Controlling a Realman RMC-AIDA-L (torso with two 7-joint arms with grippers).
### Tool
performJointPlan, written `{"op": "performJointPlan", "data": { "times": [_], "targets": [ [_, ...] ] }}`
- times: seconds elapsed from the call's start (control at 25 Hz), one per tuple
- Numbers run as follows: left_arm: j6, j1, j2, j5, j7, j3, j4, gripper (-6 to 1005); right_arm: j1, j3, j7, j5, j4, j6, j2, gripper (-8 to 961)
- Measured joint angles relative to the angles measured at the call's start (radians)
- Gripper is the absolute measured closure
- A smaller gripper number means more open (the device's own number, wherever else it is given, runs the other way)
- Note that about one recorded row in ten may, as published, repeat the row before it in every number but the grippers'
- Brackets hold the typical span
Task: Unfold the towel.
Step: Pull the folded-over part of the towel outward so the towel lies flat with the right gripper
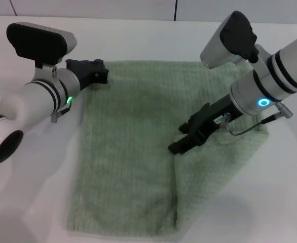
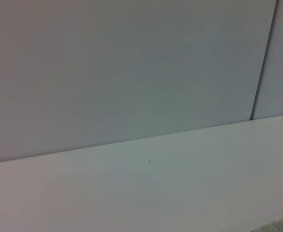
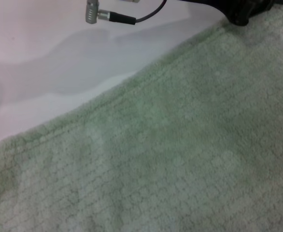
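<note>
The pale sage-green towel (image 1: 128,152) lies on the white table (image 1: 32,192) in the head view. Its left part is flat. A second layer (image 1: 209,167) lies over its right part, with an edge running toward me at the middle. My right gripper (image 1: 175,147) is low on the towel at the far end of that edge. My left gripper (image 1: 102,72) is at the towel's far left corner. The right wrist view shows the ribbed towel (image 3: 180,159) close up beside bare table. The left wrist view shows only a sliver of towel (image 2: 282,225).
A grey wall (image 2: 132,63) with a dark seam stands behind the table's far edge. A cable with a metal plug (image 3: 110,16) hangs from my right wrist above the table. White table surface surrounds the towel on all sides.
</note>
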Motion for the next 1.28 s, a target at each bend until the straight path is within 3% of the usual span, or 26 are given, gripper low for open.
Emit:
{"op": "performJointPlan", "data": {
  "times": [0.12,0.56,1.08,1.28],
  "targets": [
    [0.000,0.000,0.000,0.000,0.000,-0.001,0.000,1002,0.004,0.000,0.001,-0.002,0.006,0.000,0.000,158],
    [0.000,-0.001,0.000,0.000,0.000,-0.002,0.000,1001,0.025,-0.005,0.002,-0.007,0.034,-0.002,0.000,564],
    [0.000,0.002,0.002,0.000,0.000,-0.001,0.000,1001,0.015,-0.013,-0.001,-0.016,0.018,0.000,0.000,725],
    [0.000,0.003,0.002,0.000,0.000,-0.001,0.000,1001,0.012,-0.019,-0.002,-0.014,0.011,0.000,0.000,884]
  ]
}}
